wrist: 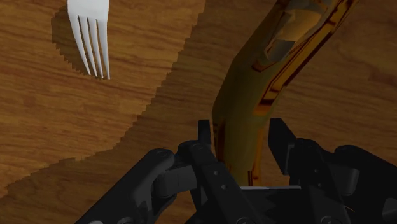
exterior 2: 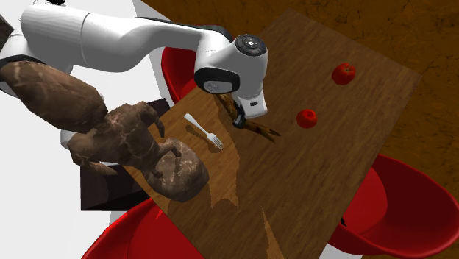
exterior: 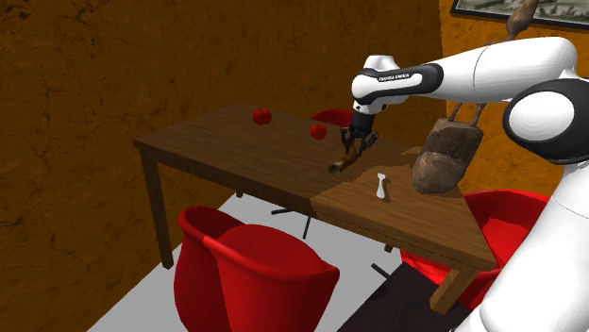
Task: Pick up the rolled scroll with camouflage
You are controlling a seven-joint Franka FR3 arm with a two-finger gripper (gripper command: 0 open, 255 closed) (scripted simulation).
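Shows a dark wooden surface point(exterior: 227, 151) across the middle of the shoulder view, with a white arm reaching in from the right. Holds, in a black pincer point(wrist: 240, 133) drawn narrow, the middle of a rolled scroll point(wrist: 267, 70) mottled brown and orange in camouflage blotches. From the wrist, stretches away from the fingers point(wrist: 205, 137) over the wood, with a white fork point(wrist: 89, 35) lying well apart to one side. In the shoulder view, hangs tilted just below the pincer at the centre of the frame, low end near or touching the wood; cannot tell which. In the second exterior view, right of centre, a red fruit point(exterior 2: 307, 118) near one end of the roll. Looks light, probably a rolled sheet: fairly stiff along its length, yet likely to flatten under a hard squeeze, and smooth enough to slip or swing even when gripped near the middle. Would probably sit steady taken near the middle, across the roll's width, with gentle pressure. Calls for a slow lift to avoid pivoting between the fingers.
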